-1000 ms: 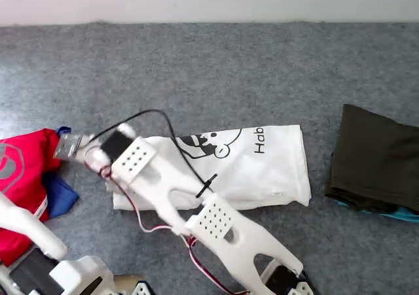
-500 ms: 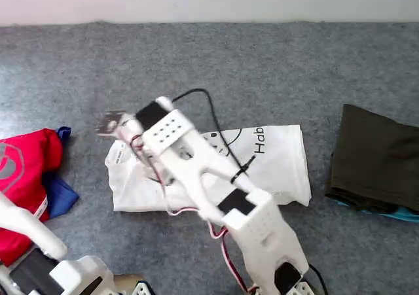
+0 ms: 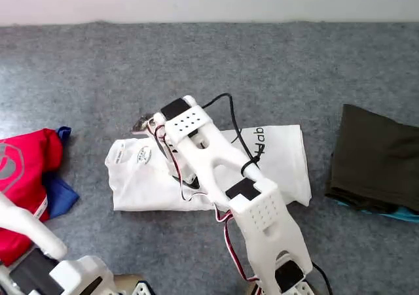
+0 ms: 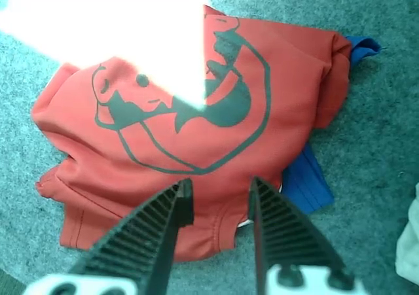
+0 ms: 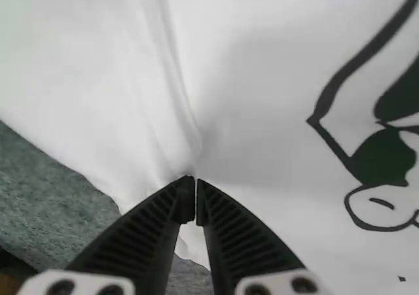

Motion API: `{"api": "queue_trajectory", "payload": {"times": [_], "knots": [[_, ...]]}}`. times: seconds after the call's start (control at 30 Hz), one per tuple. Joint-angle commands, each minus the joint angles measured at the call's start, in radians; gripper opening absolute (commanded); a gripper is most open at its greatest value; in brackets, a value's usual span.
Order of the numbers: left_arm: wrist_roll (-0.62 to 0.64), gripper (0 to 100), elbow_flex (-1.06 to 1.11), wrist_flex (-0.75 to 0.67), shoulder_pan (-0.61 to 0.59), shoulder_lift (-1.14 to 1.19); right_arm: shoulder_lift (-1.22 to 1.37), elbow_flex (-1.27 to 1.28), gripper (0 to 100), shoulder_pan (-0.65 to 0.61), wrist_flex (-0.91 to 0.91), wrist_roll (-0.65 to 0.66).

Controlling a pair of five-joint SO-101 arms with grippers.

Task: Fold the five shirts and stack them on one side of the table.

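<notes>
From above, the white shirt (image 3: 134, 180) lies spread flat in the middle of the grey table (image 3: 275, 66). The right arm stretches across it, with the right gripper (image 3: 143, 123) at the shirt's middle, toward its near edge. At the left edge a red shirt (image 3: 26, 167) sits bunched on top of a blue shirt (image 3: 60, 197). Well apart on the right, a dark shirt (image 3: 376, 157) lies folded over a strip of light blue cloth (image 3: 393, 212).

From the left wrist, the left gripper (image 4: 219, 203) hangs above the red shirt (image 4: 288, 79), its 2 fingers parted and nothing between them. The blue shirt (image 4: 308, 184) pokes out from under the red one.

From the right wrist, the right gripper (image 5: 195, 197) has its 2 fingers pressed together on a pinch of the white shirt (image 5: 262, 79), and creases run in toward the tips. Grey table (image 5: 46, 197) shows just beside the shirt's edge.
</notes>
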Motion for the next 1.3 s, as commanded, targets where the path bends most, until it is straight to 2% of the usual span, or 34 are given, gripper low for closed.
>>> {"api": "queue_trajectory", "payload": {"times": [0.0,0.13,0.3,0.4,0.6,0.77,1.03,1.27], "knots": [[-0.011,15,-0.008,0.005,0.005,-0.048,-0.119,-0.078,1.0,0.008,0.048,-0.011],[-0.008,15,-0.008,0.005,0.006,-0.048,-0.255,-0.06,1.0,0.004,0.054,-0.017],[-0.006,15,-0.008,0.005,0.006,-0.048,-0.375,0.1,1.1,-0.031,0.051,-0.072],[-0.006,15,-0.01,0.02,0.006,-0.049,-0.357,0.21,1.1,-0.064,0.013,-0.075],[-0.006,15,-0.053,0.086,0.008,-0.049,-0.259,0.37,1.1,-0.068,-0.226,-0.071],[-0.005,15,-0.14,0.155,0.005,-0.051,-0.245,0.298,1.0,-0.064,-0.162,-0.074],[-0.005,15,-0.156,0.153,0.037,-0.199,-0.417,0.209,1.0,0.041,0.041,-0.074],[-0.005,15,-0.044,0.153,0.12,-0.285,-0.559,0.273,1.6,0.274,0.042,-0.071]]}}
